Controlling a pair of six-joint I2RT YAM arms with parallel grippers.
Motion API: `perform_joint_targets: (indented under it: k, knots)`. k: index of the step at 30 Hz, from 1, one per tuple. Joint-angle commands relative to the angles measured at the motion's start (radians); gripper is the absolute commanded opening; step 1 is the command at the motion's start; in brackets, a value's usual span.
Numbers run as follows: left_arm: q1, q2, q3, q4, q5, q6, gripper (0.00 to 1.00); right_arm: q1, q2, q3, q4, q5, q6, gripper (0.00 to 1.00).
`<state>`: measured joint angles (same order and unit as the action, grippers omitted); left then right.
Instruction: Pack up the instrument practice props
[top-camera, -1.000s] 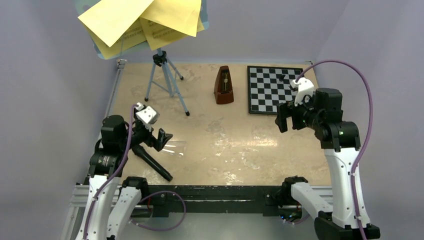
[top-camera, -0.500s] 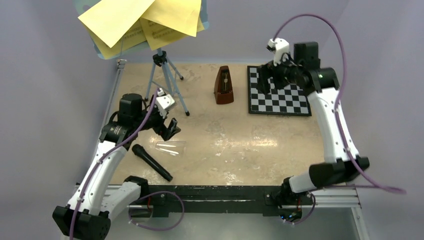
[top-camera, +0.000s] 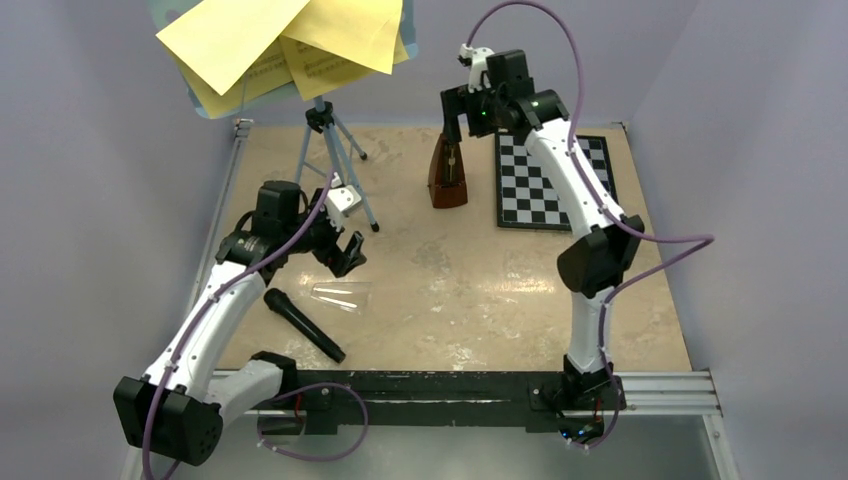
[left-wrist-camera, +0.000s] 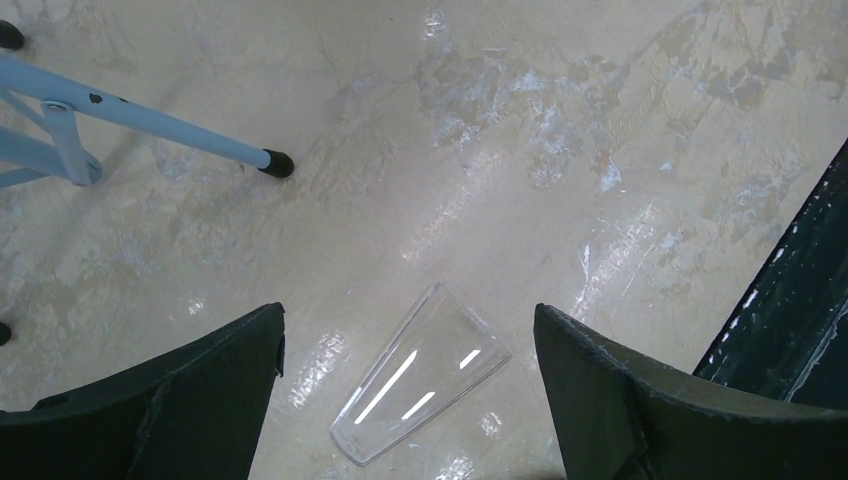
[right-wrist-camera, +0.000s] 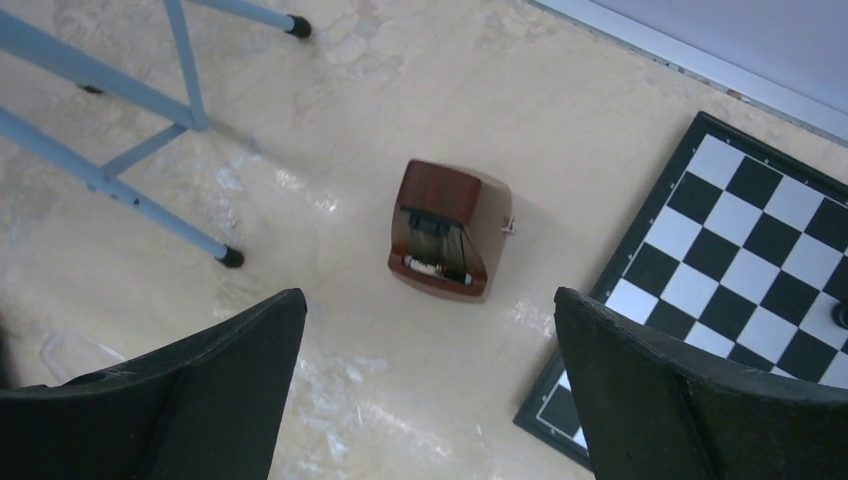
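Right hand spread open above the far metronome; left hand, open too, over a clear plastic piece near left

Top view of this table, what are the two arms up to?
Nothing is held yet. The right pincer hangs open above the metronome, which stands next to the chessboard. The left pincer hovers open over a clear plastic piece near the music stand, which carries the yellow sheets.
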<state>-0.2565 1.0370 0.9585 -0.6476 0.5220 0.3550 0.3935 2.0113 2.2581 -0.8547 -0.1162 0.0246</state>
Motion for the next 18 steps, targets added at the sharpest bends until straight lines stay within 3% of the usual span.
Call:
perform_joint_targets:
  k: [1,11,18]
  knots:
    - [-0.004,0.018,0.014,0.057,-0.002,-0.039,0.99,0.041,0.082,0.114,0.098,0.097,0.079,0.98]
    - [-0.004,-0.019,-0.017,0.060,-0.005,-0.126,0.99,0.124,0.203,0.121,0.187,0.401,0.072,0.86]
    - [-0.003,-0.039,-0.036,0.067,-0.011,-0.125,0.99,0.133,0.244,0.121,0.207,0.444,0.039,0.84]
